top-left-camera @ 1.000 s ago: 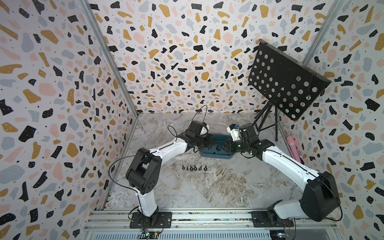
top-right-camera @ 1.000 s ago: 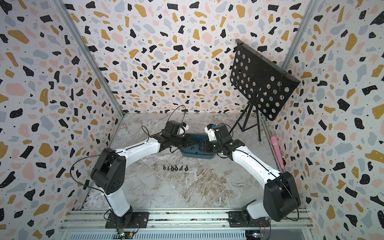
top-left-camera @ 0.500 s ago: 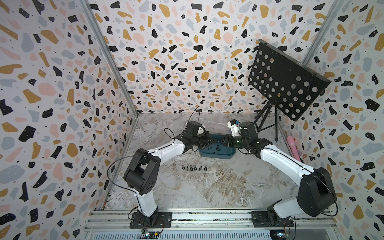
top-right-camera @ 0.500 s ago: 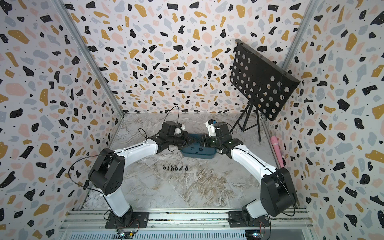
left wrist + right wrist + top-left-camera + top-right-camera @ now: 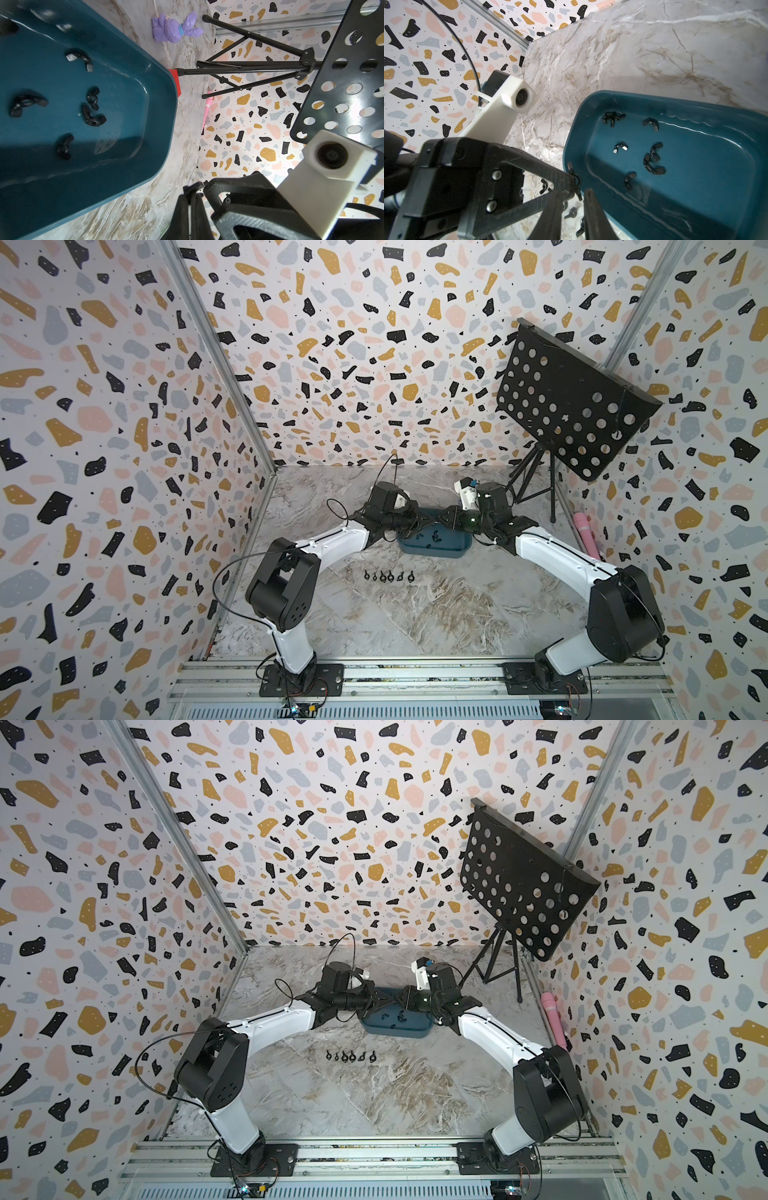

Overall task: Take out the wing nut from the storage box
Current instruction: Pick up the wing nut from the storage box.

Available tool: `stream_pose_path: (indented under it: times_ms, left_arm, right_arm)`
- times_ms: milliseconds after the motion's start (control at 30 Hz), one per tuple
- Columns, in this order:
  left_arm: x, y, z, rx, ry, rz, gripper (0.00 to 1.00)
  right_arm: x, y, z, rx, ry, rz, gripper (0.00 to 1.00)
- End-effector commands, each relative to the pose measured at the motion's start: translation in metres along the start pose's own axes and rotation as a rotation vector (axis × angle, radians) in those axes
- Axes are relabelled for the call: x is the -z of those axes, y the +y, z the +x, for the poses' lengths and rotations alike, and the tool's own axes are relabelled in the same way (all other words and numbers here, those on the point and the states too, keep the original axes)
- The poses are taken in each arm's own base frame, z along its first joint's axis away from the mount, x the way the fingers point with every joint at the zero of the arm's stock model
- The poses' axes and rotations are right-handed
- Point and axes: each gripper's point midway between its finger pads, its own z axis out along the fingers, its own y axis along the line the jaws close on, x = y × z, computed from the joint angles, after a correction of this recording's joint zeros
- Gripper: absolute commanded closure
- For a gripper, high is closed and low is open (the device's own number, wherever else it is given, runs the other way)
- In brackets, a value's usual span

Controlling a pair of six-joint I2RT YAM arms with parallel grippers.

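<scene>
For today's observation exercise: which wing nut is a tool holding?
The wing nut pinched by the left tool; the rest lie loose in the storage box or on the table.

I see the storage box (image 5: 162,116) filling much of my left wrist view, with several black wing nuts (image 5: 27,102) loose on its floor. A red block (image 5: 175,81) shows just beyond its corner, near a purple toy rabbit (image 5: 174,28) and a black stand's legs (image 5: 249,68).

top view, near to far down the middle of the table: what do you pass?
Mounting rail → row of wing nuts lying on the table → storage box → back wall.
</scene>
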Motion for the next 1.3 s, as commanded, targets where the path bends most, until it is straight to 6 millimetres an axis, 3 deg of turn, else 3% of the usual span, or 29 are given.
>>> stream_pose_path:
  times_ms: [0,533,1000,1267]
  left_arm:
    - [0.008,-0.022,0.0,-0.023,-0.008,0.07,1.0]
    - [0.009,-0.03,-0.002,0.009,-0.017,0.118,1.0]
    - [0.01,-0.031,-0.001,0.017,-0.018,0.127,1.0]
    - [0.009,-0.035,-0.002,0.011,-0.014,0.136,1.0]
  right_arm:
    - [0.003,0.009,-0.011,0.0,-0.03,-0.032,0.76]
    - [0.001,0.009,-0.008,-0.022,-0.023,-0.05,0.81]
    - [0.005,0.0,-0.012,-0.002,-0.042,0.009,0.78]
    - [-0.001,0.006,-0.011,-0.014,-0.021,-0.044,0.79]
